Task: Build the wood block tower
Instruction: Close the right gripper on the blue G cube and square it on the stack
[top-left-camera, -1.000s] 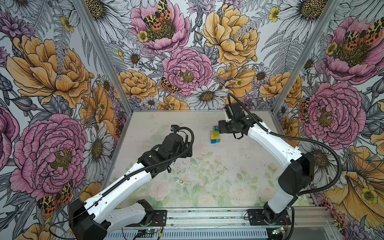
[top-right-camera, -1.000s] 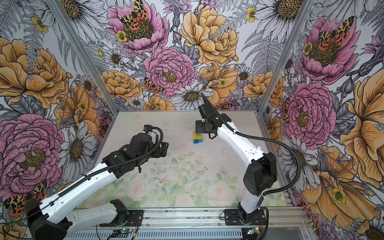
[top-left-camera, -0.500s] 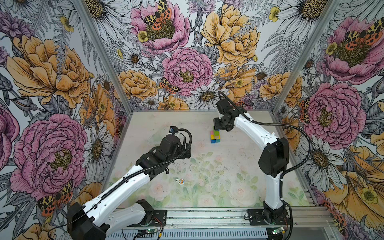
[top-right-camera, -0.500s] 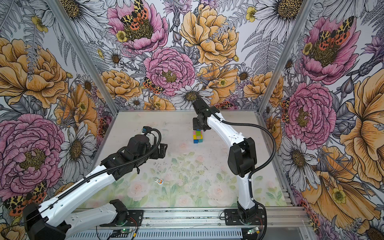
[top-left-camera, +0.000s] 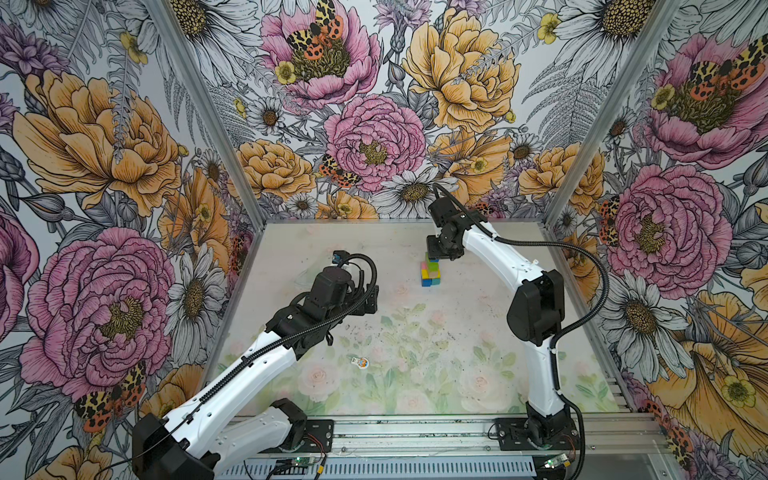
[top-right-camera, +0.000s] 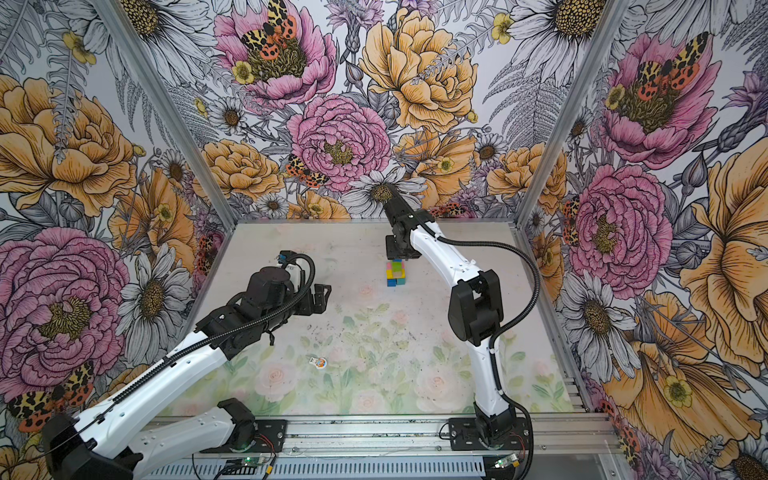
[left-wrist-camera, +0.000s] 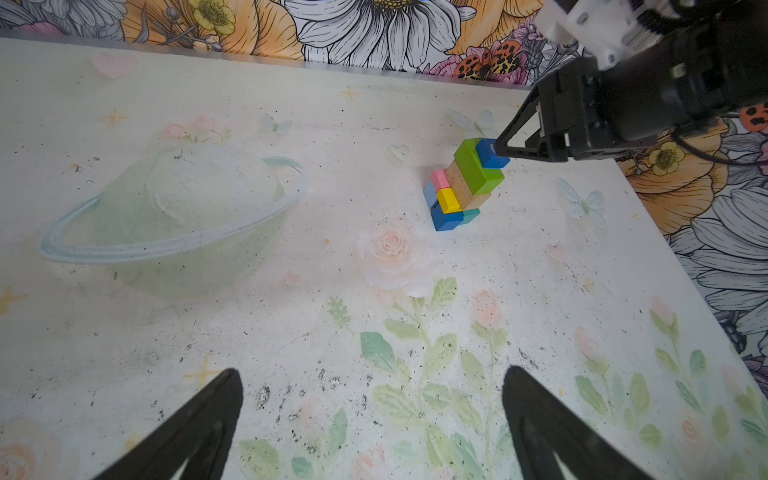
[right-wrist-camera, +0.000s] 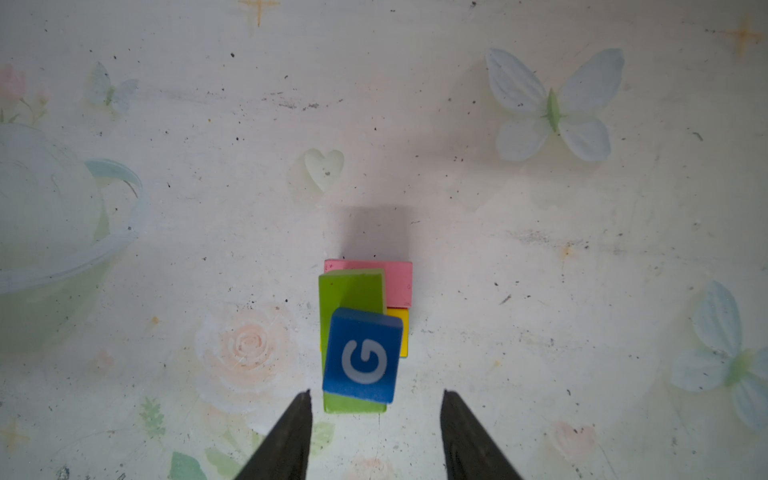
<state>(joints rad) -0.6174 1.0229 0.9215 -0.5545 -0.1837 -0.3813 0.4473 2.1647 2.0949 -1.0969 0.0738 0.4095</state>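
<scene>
The tower (top-left-camera: 431, 271) (top-right-camera: 397, 272) stands at the back middle of the mat, in both top views. In the left wrist view it has blue and teal cubes lowest, yellow (left-wrist-camera: 448, 198), pink (left-wrist-camera: 438, 178) and bare-wood bricks above, then a green brick (left-wrist-camera: 478, 168). A dark blue cube with a white G (right-wrist-camera: 361, 355) (left-wrist-camera: 490, 153) lies skewed on the green brick (right-wrist-camera: 351, 291). My right gripper (right-wrist-camera: 376, 399) (top-left-camera: 436, 257) hovers right over it, open; the cube sits just beyond the fingertips, untouched as far as I can see. My left gripper (left-wrist-camera: 370, 382) (top-left-camera: 372, 297) is wide open and empty, well left of the tower.
A small round sticker (top-left-camera: 360, 362) (top-right-camera: 319, 363) lies on the mat near the front middle. Flowered walls close the cell on three sides. A metal rail (top-left-camera: 415, 432) with both arm bases runs along the front edge.
My right gripper moved left from beside the tower to over its top, and its jaws narrowed. The right arm's elbow swung inward. The left arm shifted only slightly.
</scene>
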